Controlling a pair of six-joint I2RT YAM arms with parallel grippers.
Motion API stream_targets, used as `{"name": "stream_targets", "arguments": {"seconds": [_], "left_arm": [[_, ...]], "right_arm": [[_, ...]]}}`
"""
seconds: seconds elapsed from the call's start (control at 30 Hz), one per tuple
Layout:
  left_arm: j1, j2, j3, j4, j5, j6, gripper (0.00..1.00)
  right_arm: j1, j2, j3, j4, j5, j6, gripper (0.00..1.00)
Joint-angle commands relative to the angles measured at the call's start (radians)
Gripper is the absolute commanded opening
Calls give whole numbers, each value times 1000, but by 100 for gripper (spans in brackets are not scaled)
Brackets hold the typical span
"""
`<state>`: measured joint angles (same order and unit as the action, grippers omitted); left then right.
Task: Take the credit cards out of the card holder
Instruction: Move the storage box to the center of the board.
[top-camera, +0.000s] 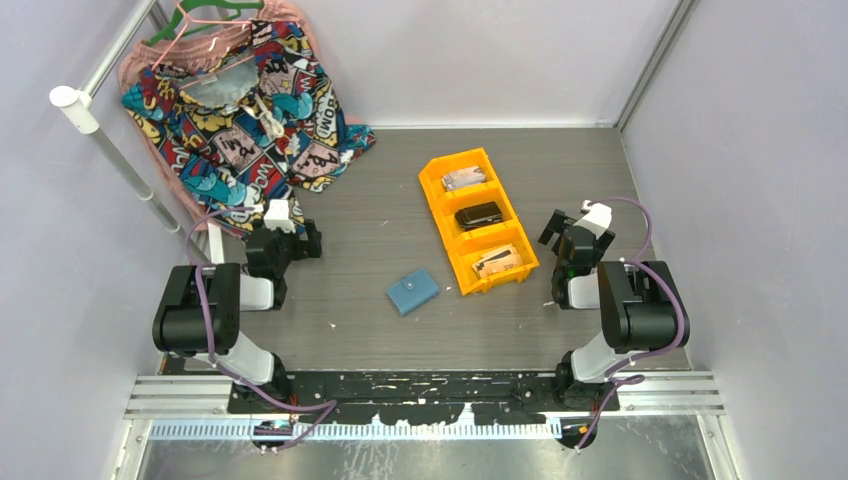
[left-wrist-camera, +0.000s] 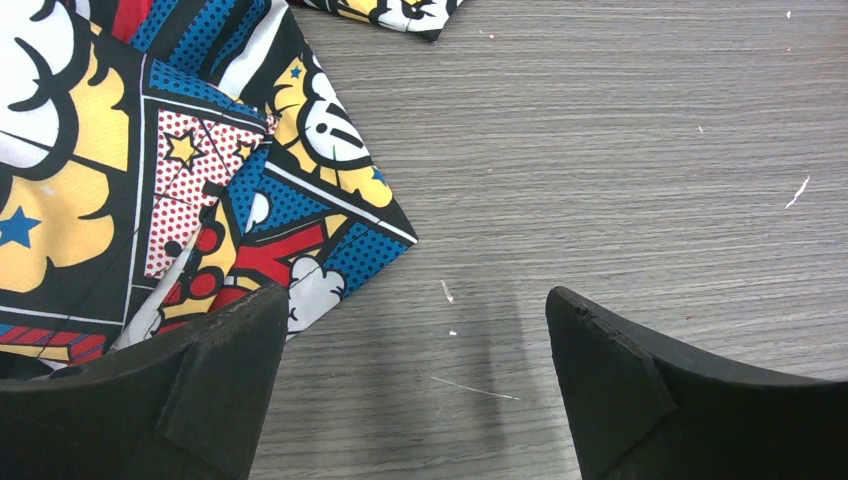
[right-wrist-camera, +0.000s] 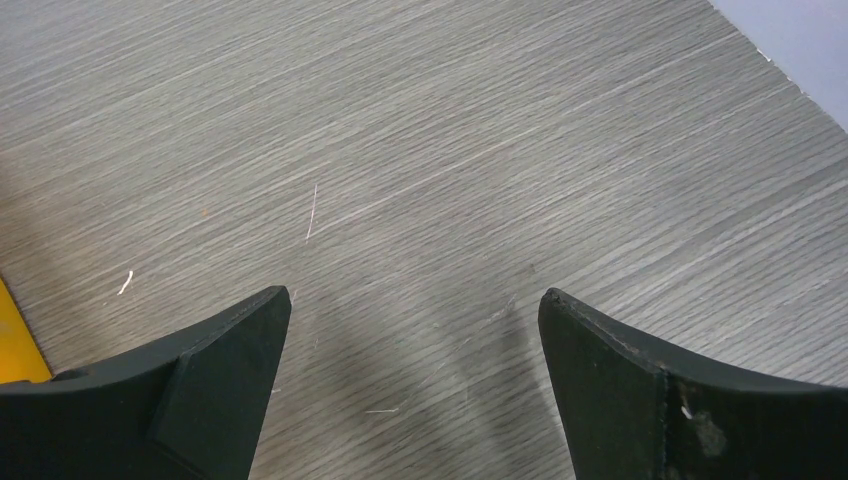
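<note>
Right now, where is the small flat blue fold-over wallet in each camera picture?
Top external: small blue wallet, mid-table, just left of the yellow plastic bin.
Left wrist: not in it.
Right wrist: not in it.
Shared landmark: the bin's corner, at the right wrist view's left edge.

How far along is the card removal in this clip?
Done: nothing visible so far. The blue card holder lies folded shut on the table, with no cards beside it. In hand: nothing; the left end effector and right end effector are both open, empty and away from it. Left: grasp the card holder, open it and pull the cards out.
</note>
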<state>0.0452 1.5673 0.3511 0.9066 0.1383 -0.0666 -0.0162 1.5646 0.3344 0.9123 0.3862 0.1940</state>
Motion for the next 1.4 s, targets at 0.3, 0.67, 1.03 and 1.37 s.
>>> {"name": "stream_targets", "arguments": {"seconds": [0.3, 0.67, 1.03, 1.37], "left_arm": [[-4, -15, 16, 31, -16, 16, 100], [4, -100, 131, -260, 72, 45, 100], [10, -56, 721, -1270, 195, 124, 100], [-64, 24, 845, -1557, 325, 261, 100]], "right_arm": [[-2, -16, 5, 57, 3, 4, 100], [14, -391, 195, -567, 217, 190, 99], [11, -367, 548, -1093, -83, 649, 100], [443, -127, 871, -1452, 202, 875, 98]]}}
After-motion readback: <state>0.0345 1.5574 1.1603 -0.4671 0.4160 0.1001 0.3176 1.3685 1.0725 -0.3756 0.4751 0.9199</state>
